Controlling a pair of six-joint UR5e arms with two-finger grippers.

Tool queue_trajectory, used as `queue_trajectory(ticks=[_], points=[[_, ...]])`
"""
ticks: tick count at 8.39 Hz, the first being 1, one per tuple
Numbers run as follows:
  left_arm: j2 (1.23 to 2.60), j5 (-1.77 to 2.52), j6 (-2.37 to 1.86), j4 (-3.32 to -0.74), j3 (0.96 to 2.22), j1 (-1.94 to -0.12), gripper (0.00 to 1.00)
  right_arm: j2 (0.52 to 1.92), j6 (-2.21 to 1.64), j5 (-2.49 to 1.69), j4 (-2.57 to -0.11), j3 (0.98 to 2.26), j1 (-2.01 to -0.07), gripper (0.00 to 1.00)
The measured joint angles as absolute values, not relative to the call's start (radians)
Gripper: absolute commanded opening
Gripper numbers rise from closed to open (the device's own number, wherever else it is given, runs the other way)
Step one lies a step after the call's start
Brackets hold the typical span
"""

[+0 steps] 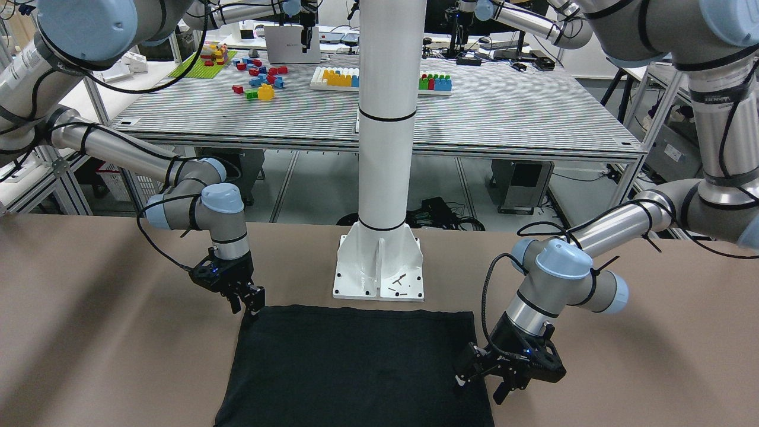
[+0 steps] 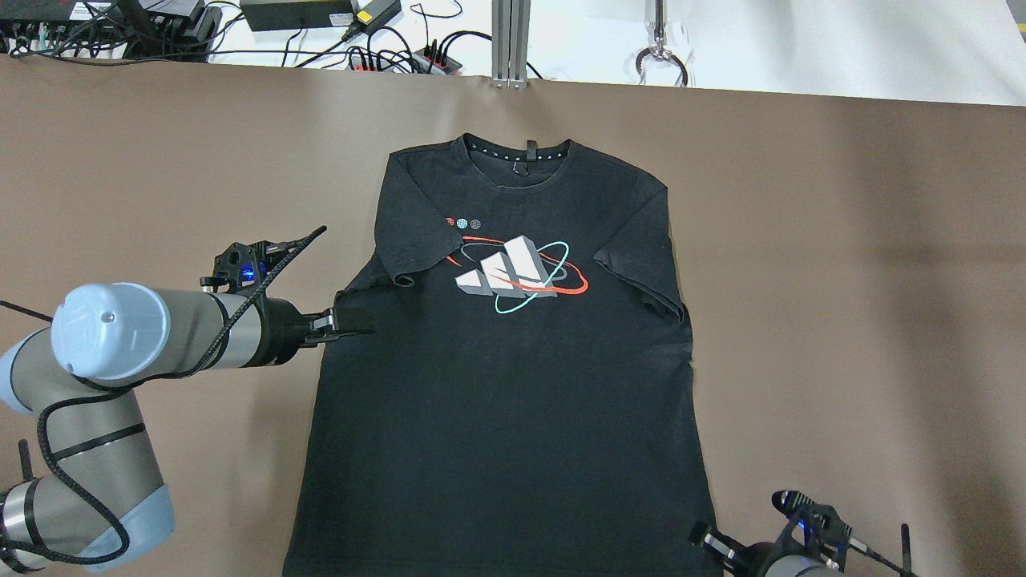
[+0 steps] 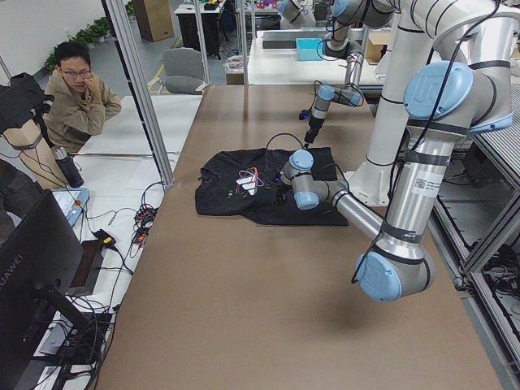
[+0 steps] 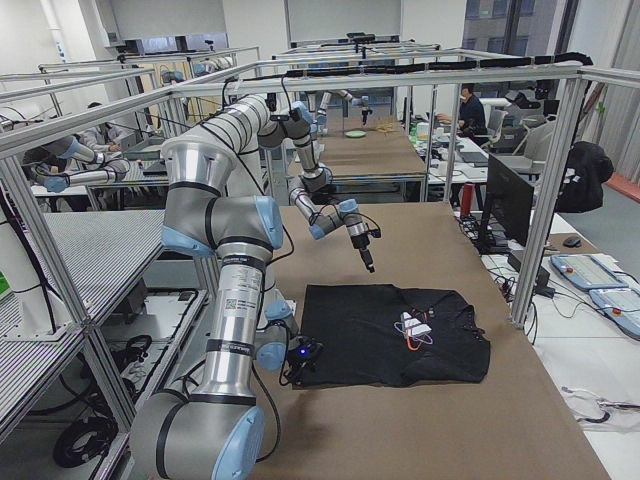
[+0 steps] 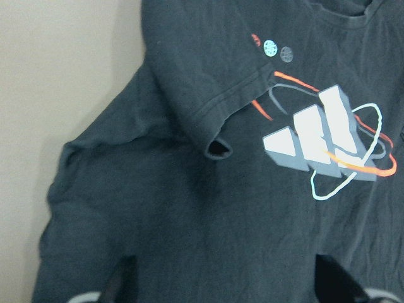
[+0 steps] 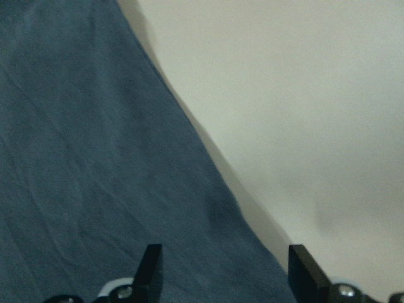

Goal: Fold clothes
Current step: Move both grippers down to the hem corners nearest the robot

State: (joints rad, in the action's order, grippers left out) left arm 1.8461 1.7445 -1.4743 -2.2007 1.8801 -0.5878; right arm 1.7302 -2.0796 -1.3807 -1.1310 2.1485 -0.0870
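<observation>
Left hand (image 1: 481, 385) hovers at the side edge of the black T-shirt (image 2: 497, 401), just below the sleeve (image 5: 208, 107) on its side, with its fingers spread wide and gripping nothing; its wrist view looks down on dark cloth between the two fingertips. Right hand (image 1: 246, 305) stands upright at the hem corner on the other side, also parted. Its wrist view shows the shirt's side edge running slantwise between the fingers (image 6: 151, 268), cloth under one and table under the other; whether the tips touch the fabric I cannot tell. The shirt lies flat, print (image 2: 517, 272) up, in the middle of the brown table (image 2: 842, 280). Its collar (image 2: 517, 154) points away from the robot, close to the table's far edge, and its straight hem lies just short of the white pole's base plate (image 1: 379, 270). Both sleeves are turned in over the chest, the left one with its cuff gaping a little, so the upper outline narrows and the side edges run down almost straight, flaring slightly toward the hem. A wide stretch of table shows to either side of the shirt, beyond each hand; the strip between collar and far table edge is much narrower
</observation>
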Motion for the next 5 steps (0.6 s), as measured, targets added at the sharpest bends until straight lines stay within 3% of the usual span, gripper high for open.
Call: queue_trajectory(ticks=[1,2,3,5], points=[[1.836,1.731,-1.477,-2.200,1.890,-0.580,1.00,1.757,-2.116,-1.337,-1.132,2.154,-0.022,0.56],[1.831,1.721,-1.478,-2.201,1.895,-0.577,1.00,1.771,-2.133,-1.314,-1.134,2.156,0.018,0.44],[1.828,1.715,-1.479,-2.201,1.896,-0.575,1.00,1.777,-2.141,-1.301,-1.134,2.157,0.040,0.21],[1.824,1.711,-1.479,-2.201,1.897,-0.574,1.00,1.778,-2.145,-1.293,-1.135,2.160,0.052,0.00]])
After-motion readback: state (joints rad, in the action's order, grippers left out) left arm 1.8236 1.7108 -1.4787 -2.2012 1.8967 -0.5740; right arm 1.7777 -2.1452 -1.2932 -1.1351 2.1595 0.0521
